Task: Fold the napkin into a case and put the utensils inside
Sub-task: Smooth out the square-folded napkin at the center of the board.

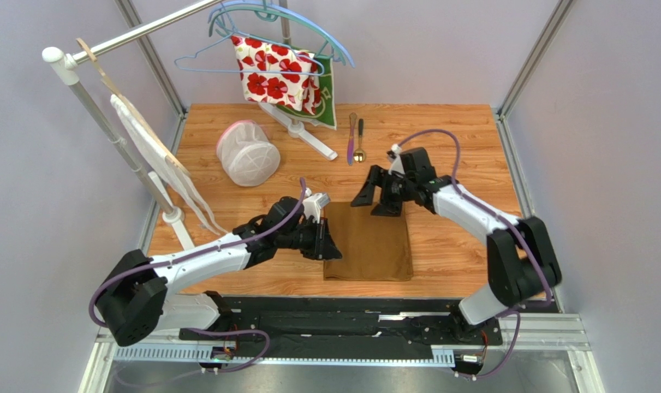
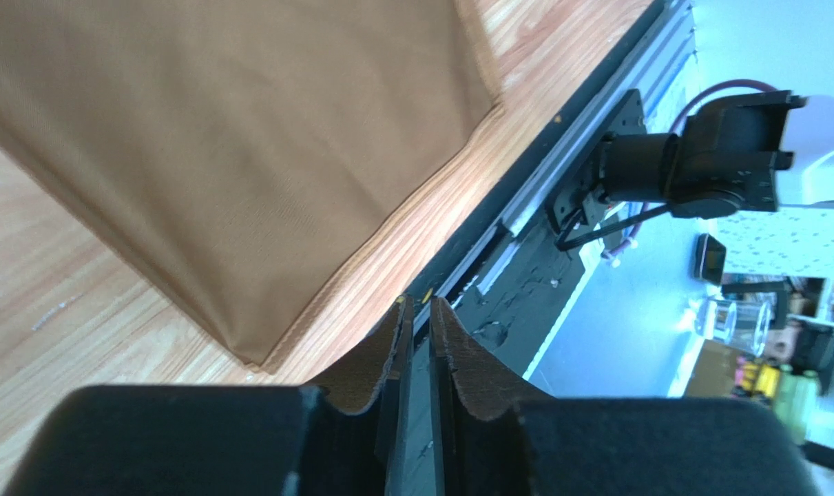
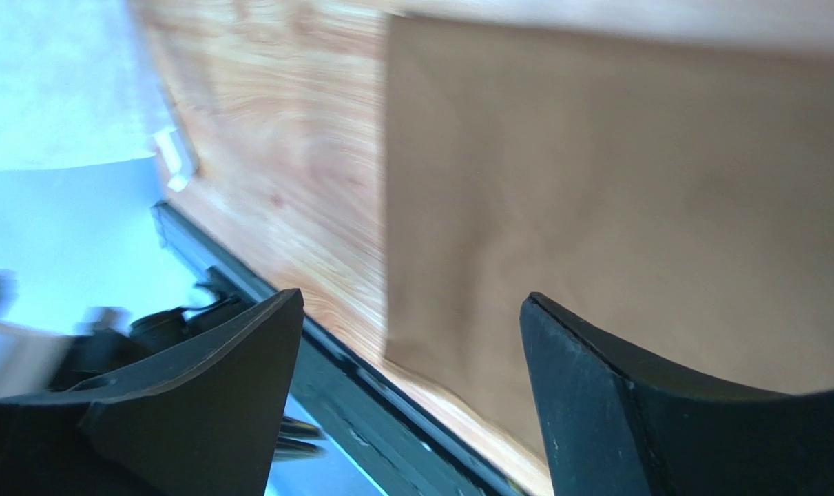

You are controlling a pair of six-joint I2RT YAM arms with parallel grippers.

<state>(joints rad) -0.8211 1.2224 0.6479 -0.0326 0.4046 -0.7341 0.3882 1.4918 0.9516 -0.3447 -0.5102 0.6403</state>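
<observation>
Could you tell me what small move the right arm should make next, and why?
Probably lower the right gripper onto the far edge of the napkin and close. Its jaws are open above that cloth, which lies as a wide flat rectangle, not yet a narrow case. The left gripper is shut beside its left edge.

From above, the light is bright, even and diffuse, falling from overhead. The arms throw only faint, soft-edged shadows on the counter (image 1: 448,255), and the whole view is sharp, with no glare. In the left wrist view the napkin (image 2: 193,155) is crisp enough to show its weave, the left fingers (image 2: 473,362) close to the lens are dark and soft, and the room at the right burns out to bluish white. The right wrist view is blurred throughout. The right fingers (image 3: 617,403) are near-black silhouettes and the upper left corner is washed out pale blue.
</observation>
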